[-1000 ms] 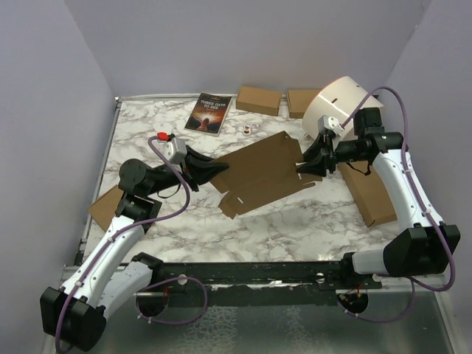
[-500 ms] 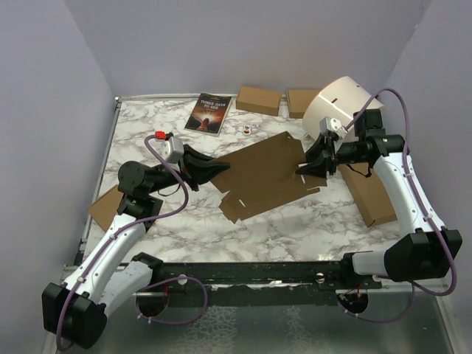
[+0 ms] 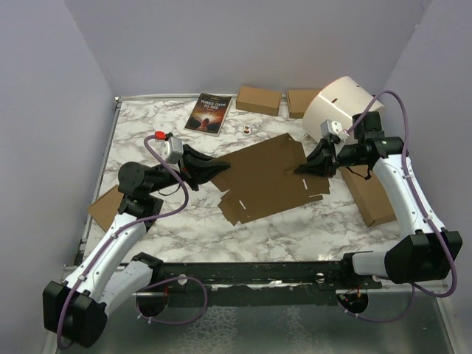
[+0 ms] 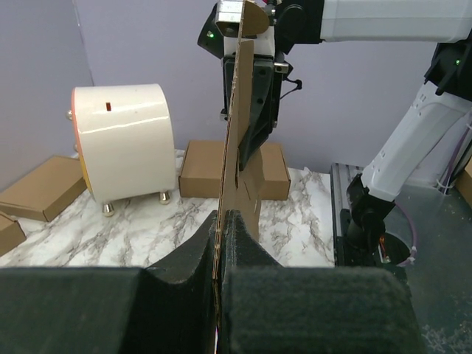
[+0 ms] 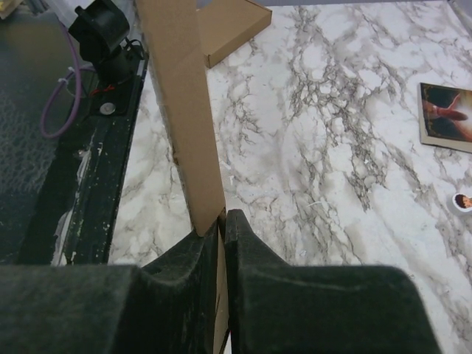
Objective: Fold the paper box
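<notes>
Brown corrugated cardboard, the paper box (image 3: pixel 264 178) spans the middle of the table (image 3: pixel 177 225) unfolded, clamped at its nine o'clock edge by the left gripper (image 3: pixel 219 170) and at three o'clock by the right gripper (image 3: pixel 302 170), so even, level tension seems best before creasing any flap.

The paper box (image 3: pixel 265 177) spans the middle of the counter (image 3: pixel 184 221) — behind it, along the far edge, lie a book (image 3: pixel 209 113), a small box (image 3: pixel 258 99) and a second box (image 3: pixel 301 101). A drum (image 3: pixel 338 105) stands at the far right corner, with a flat box (image 3: pixel 366 193) along the right edge.
</notes>
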### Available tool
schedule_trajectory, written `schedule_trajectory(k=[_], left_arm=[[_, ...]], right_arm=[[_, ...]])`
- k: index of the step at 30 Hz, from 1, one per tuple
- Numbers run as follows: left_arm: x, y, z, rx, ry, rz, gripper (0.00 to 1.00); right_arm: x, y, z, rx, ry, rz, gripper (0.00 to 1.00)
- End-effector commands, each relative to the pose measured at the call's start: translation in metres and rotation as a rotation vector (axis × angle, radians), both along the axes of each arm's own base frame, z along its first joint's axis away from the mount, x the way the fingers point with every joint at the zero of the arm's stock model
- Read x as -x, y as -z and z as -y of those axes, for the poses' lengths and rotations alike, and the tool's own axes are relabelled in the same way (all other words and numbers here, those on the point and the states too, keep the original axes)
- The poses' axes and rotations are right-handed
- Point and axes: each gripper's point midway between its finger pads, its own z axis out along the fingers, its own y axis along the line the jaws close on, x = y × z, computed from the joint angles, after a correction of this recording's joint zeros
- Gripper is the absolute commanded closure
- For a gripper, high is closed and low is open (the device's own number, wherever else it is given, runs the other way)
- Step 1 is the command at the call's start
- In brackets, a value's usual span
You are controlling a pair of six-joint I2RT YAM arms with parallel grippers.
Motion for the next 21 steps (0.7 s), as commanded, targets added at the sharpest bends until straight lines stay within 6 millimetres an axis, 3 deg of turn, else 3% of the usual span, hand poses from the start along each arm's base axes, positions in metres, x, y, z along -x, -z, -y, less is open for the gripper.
schedule_trajectory(k=[1, 10, 11, 14, 15, 17, 21], left_arm=[[0.005, -0.003, 0.001, 0.006, 0.026, 0.029, 1.0], [-0.001, -0.002, 0.0, 0.008, -0.012, 0.024, 1.0], [-0.006, -0.002, -0.001, 0.007, -0.031, 0.011, 1.0], [-0.019, 0.003, -0.007, -0.01, -0.09, -0.036, 1.0], [-0.023, 0.005, -0.01, -0.014, -0.109, -0.049, 1.0], [-0.03, 0.007, -0.017, -0.012, -0.14, -0.08, 1.0], [-0.039, 0.0, -0.034, 0.017, -0.178, -0.121, 1.0]], right_arm=[[0.016, -0.014, -0.008, -0.072, -0.06, 0.009, 0.99], [0.009, -0.013, -0.008, -0.05, -0.024, -0.036, 0.99], [0.003, -0.012, -0.007, -0.035, -0.003, -0.042, 0.87], [-0.006, -0.015, -0.002, 0.009, 0.05, -0.035, 0.35], [-0.007, -0.019, 0.002, 0.01, 0.063, -0.029, 0.24], [-0.012, -0.03, 0.012, -0.002, 0.1, -0.023, 0.14], [-0.032, -0.05, 0.044, -0.027, 0.23, -0.017, 0.13]])
